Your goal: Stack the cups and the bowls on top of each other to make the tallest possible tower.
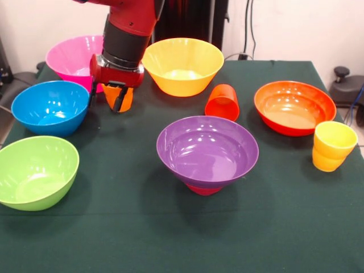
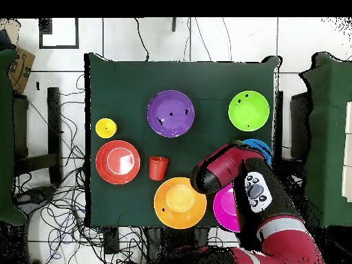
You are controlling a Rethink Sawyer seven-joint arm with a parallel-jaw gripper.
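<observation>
My gripper [image 1: 114, 103] hangs at the table's far left, between the pink bowl [image 1: 73, 57] and the blue bowl [image 1: 51, 107]. It is open at the ribbed orange cup [image 1: 127, 100], with one finger inside the rim. The plain red-orange cup [image 1: 222, 102] lies on its side mid-table. The ribbed yellow cup [image 1: 333, 145] stands at the right edge. The purple bowl [image 1: 207, 151] rests on the small magenta-red bowl [image 1: 203, 189], making a low tower. In the overhead view the arm [image 2: 234, 172] hides the gripper and the orange cup.
The yellow bowl [image 1: 183, 65] stands just right of the gripper. The orange-red bowl [image 1: 294, 106] is at the right and the green bowl [image 1: 35, 172] at the near left. The blue bowl [image 2: 260, 146] is partly covered by the arm in the overhead view.
</observation>
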